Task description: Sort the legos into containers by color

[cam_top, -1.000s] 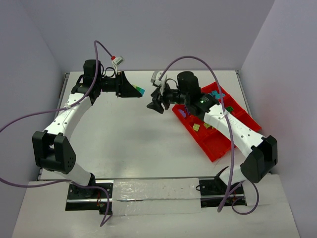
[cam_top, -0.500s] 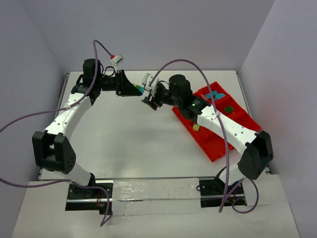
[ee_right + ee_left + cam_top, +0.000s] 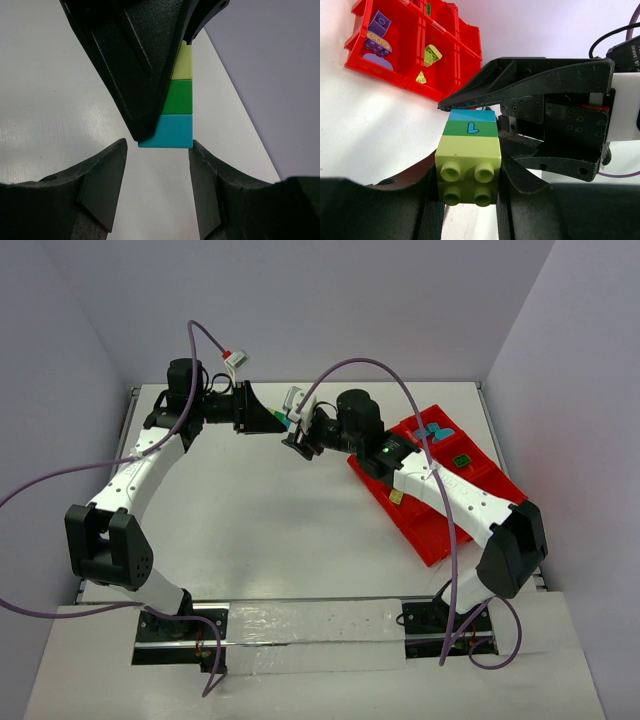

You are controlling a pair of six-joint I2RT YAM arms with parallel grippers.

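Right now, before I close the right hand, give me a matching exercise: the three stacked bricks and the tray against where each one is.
1. pale yellow brick
2. green brick
3. teal brick
4. red tray

A. middle of the stack
B. stack end between the right hand's fingers
C. on the table, off to the right
D. stack end deepest in the left hand

Pairs: 1-D, 2-A, 3-B, 4-C.
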